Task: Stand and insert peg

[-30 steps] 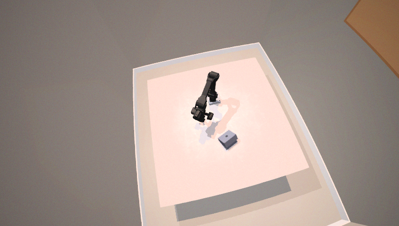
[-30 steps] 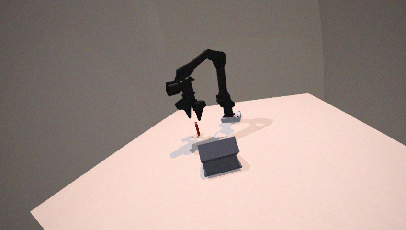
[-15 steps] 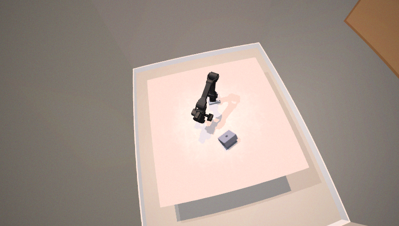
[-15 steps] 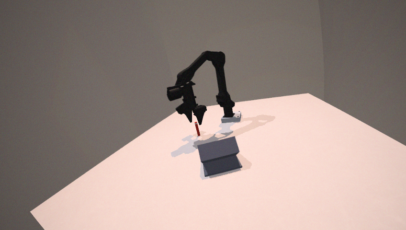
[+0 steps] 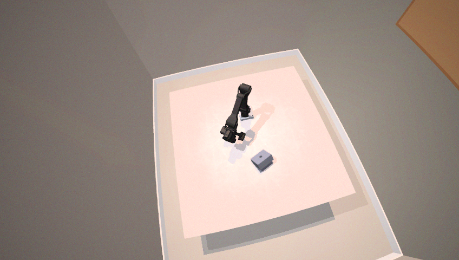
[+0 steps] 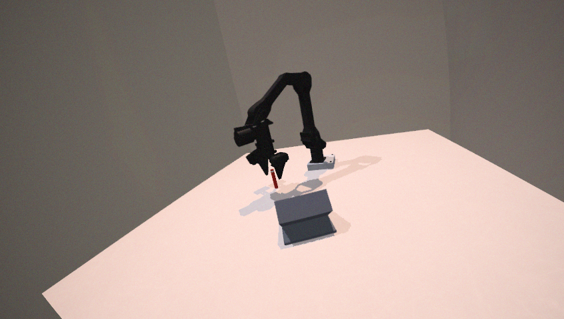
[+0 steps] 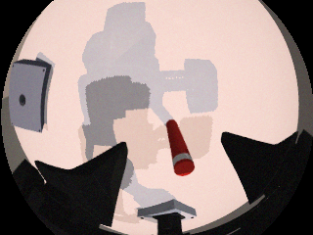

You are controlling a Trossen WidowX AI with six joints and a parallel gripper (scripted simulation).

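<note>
The red peg stands upright on the table, its white-banded end up and its plain end down. In the top view the arm hides it. My gripper is open and points down, with its fingertips close to the height of the peg's top. In the wrist view the peg shows between the two fingers, clear of both. The grey sloped panel has one dark hole in its face. In the exterior view the hole is hidden.
The arm's pale base stands behind the peg in the exterior view. The panel is at the left edge of the wrist view, apart from the peg. Arm shadows lie on the table around the peg.
</note>
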